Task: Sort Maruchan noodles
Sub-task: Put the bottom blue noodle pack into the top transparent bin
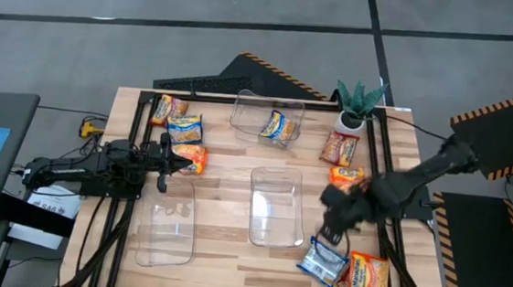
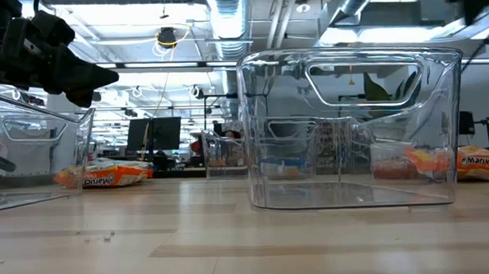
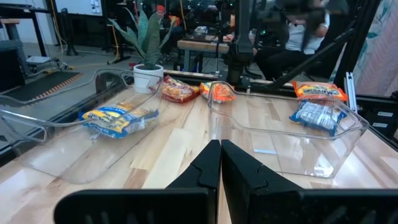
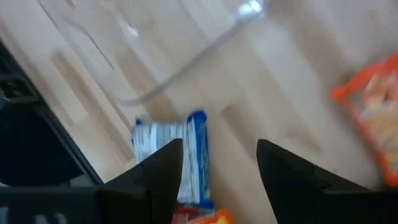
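Note:
Maruchan packets lie flat on the table. Three are at the far left [image 1: 169,109], [image 1: 185,129], [image 1: 196,160]. A red-orange one [image 1: 339,148] and an orange one [image 1: 347,175] are at the right. A blue one [image 1: 323,262] and an orange one [image 1: 367,277] are at the near right. A blue-and-yellow packet [image 1: 276,125] lies inside the far clear bin [image 1: 245,115]. My left gripper [image 3: 221,155] is shut and empty, raised beside the far-left packets [image 1: 180,160]. My right gripper [image 4: 221,162] is open and empty above the blue packet [image 4: 171,155], shown in the high view [image 1: 330,230].
A clear bin [image 1: 273,220] stands at the table's middle and another [image 1: 165,233] at the near left. A small potted plant [image 1: 359,104] stands at the far right. Bare wood shows between the bins and along the near edge.

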{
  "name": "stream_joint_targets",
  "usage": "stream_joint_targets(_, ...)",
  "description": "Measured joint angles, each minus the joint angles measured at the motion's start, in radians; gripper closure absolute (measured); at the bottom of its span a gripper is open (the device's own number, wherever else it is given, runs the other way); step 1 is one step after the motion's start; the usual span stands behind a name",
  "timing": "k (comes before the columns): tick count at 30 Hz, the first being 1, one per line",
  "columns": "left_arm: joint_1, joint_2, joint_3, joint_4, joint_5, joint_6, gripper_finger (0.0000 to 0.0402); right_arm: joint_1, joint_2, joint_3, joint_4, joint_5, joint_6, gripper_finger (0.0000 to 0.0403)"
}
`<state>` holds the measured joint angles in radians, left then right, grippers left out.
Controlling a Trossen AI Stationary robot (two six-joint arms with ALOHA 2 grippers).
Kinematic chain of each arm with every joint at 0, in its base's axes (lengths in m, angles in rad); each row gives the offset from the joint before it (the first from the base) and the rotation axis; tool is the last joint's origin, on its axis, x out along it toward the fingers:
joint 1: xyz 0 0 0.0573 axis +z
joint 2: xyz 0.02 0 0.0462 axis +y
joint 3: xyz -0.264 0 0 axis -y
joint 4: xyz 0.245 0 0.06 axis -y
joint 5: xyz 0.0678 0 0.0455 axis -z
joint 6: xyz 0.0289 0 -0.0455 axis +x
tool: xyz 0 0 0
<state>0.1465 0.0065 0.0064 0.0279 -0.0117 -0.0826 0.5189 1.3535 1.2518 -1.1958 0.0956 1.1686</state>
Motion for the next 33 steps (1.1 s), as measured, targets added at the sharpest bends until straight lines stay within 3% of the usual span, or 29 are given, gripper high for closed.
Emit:
stream_joint_targets(6,0.000,0.000,0.000,0.000,0.000,0.000,0.0401,0.053,0.187,-0.001,0.008,-0.134,0.092,0.0175)
stream_joint_targets(17,0.000,0.000,0.000,0.000,0.000,0.000,0.0401,0.010,0.420,-0.001,0.131,-0.331,-0.100,0.0175)
stream_joint_targets(23,0.000,0.000,0.000,0.000,0.000,0.000,0.0401,0.023,0.387,-0.021,0.170,-0.302,-0.085,0.0175)
stream_joint_targets(29,0.000,0.000,0.000,0.000,0.000,0.000,0.0401,0.057,0.265,-0.177,0.381,-0.243,0.062,0.0175)
stream_joint_targets(33,0.000,0.000,0.000,0.000,0.000,0.000,0.0401,0.077,0.226,-0.246,0.419,-0.199,0.150,0.0175)
